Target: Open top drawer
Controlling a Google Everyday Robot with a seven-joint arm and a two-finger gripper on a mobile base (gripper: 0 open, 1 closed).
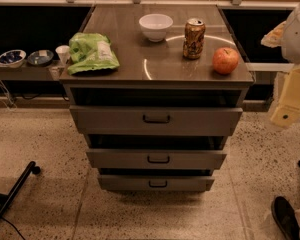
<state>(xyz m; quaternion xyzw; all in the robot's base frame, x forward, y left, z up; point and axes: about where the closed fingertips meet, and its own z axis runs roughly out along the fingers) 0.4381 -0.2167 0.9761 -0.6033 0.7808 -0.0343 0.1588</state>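
Note:
The top drawer (115, 120) is the widest grey front, just under the cabinet's top, with a small dark bar handle (156, 119) at its centre. A dark gap shows above its front edge. The mid-sized drawer (120, 159) and the smallest drawer (125, 183) sit below it. My gripper (290, 101), pale yellow and white, hangs at the right edge of the camera view. It is to the right of the cabinet, higher than the cabinet's top and well apart from the handle.
On the cabinet top (140, 64) are a green bag (91, 53), a white bowl (155, 26), a drink can (194, 39) and an apple (225, 60). Small bowls (25, 58) sit on a shelf at left. A black leg (12, 194) lies on the floor at left and a shoe (285, 216) at lower right.

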